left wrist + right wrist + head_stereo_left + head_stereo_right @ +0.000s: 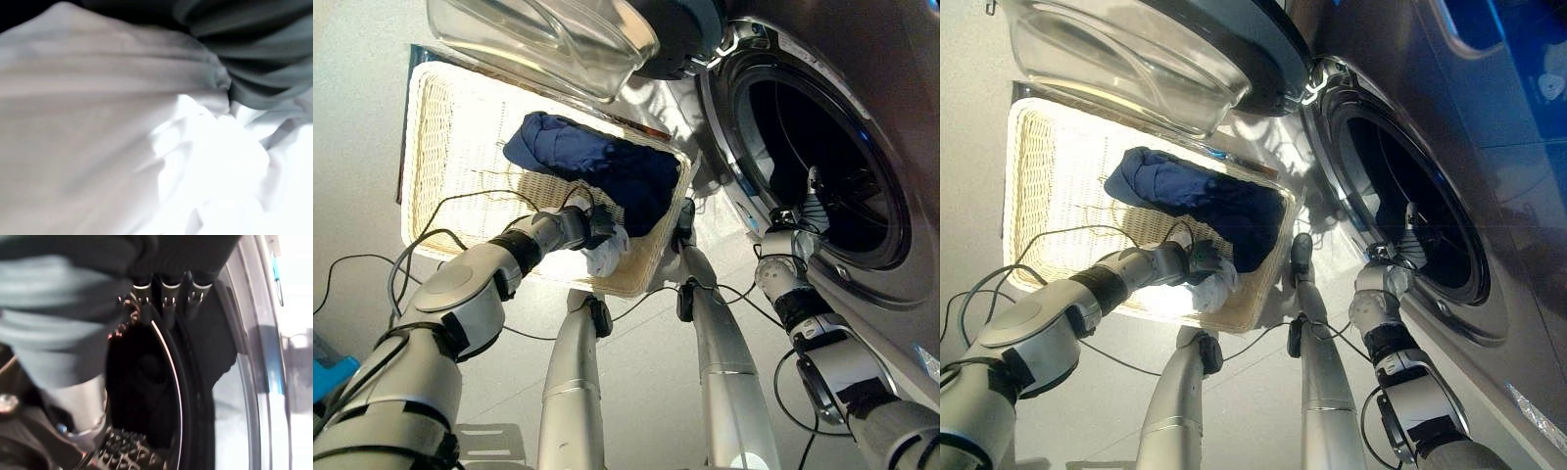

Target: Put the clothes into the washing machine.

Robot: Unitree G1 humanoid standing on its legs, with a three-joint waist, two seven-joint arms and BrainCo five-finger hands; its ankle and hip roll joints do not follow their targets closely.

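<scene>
**Desk:** What leads the frame?

**Photographer:** The washing machine (862,147), its round drum mouth dark at 3 o'clock, with the open glass door (548,39) swung out at 12. Next in size is the wicker basket (440,137) on the floor at 10 o'clock, holding the clothes: a navy garment (597,166) bundled across its middle and a white garment (605,257) bunched at the near rim, around 6 o'clock of the basket.

**Desk:** And the hands?

**Photographer:** The left hand (597,227) is down on the white garment, touching the cloth; its fingers are buried in the folds, so I cannot tell whether they have closed. The right hand (1386,279) is at the lower rim of the drum opening, fingers straight and relaxed, clamped on nothing.

**Desk:** How will the laundry handle?

**Photographer:** Soft, light and limp, by the look of it; it should sag and trail when lifted. A gathered fistful from the thick middle of the bunch looks safer than an edge, which could let the rest drag over the basket rim.
</scene>
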